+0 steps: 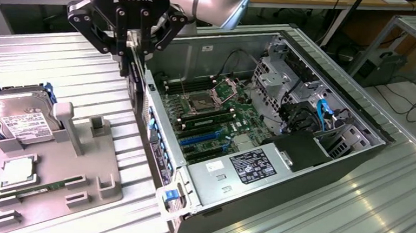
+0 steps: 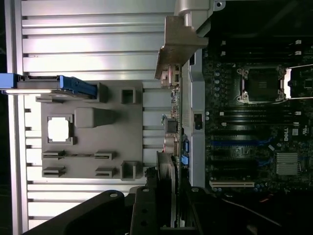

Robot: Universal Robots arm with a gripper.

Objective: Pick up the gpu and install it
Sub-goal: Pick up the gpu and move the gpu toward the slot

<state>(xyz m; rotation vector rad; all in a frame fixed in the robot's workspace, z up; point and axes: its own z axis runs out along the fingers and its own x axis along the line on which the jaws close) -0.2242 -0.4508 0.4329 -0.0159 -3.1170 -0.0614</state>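
Gpu (image 1: pixel 133 68) hangs upright at ten o'clock of the computer case (image 1: pixel 197 51), pinched in the nearly closed tool (image 1: pixel 131 46), edge down, likely to suit the expansion slots (image 1: pixel 200 140).

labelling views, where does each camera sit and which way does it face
Exterior view: above the table, looking down on case and tray; gripper shows, gripping the gpu.
Wrist view: on the wrist, looking down along the gpu; gripper body shows.
Both share: gpu, tray, motherboard.
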